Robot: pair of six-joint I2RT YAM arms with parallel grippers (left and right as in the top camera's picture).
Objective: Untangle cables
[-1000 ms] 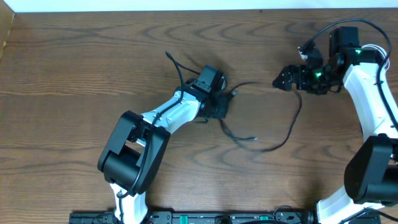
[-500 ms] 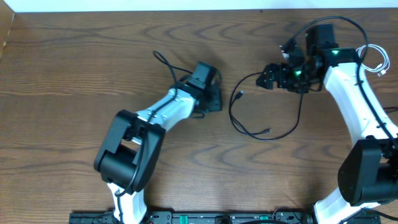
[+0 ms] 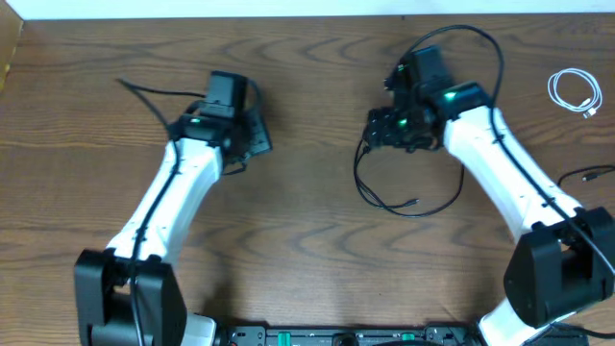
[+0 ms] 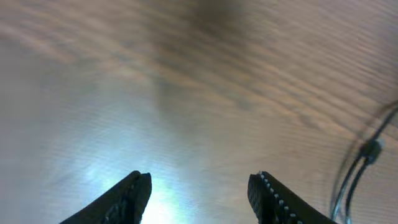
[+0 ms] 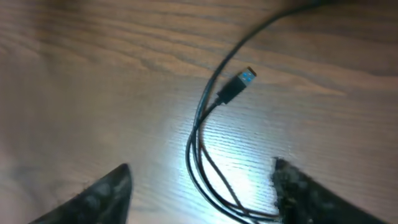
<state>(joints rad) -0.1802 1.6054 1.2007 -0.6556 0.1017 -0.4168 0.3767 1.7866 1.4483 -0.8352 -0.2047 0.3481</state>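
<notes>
The black cable [image 3: 384, 197] lies in a loose loop on the wooden table, with one plug end [image 3: 413, 203] at the lower right of the loop. The white cable [image 3: 574, 93] sits coiled apart at the far right. My right gripper [image 3: 370, 130] hovers over the loop's upper left. In the right wrist view it [image 5: 202, 186] is open, with strands of the black cable [image 5: 202, 155] on the table between its fingers and the blue-tipped plug [image 5: 239, 84] ahead. My left gripper [image 3: 258, 142] is well left of the loop. It [image 4: 199, 180] is open and empty.
A thicker black wire [image 3: 586, 175] lies at the right edge. In the left wrist view a black cord [image 4: 364, 158] shows at the right edge. A pale box corner [image 3: 10, 38] sits at the far left.
The left gripper opened, let go of the black cable and drew back to the left. The right arm moved left over the loop, its jaws narrowing. The black cable now lies slack.
</notes>
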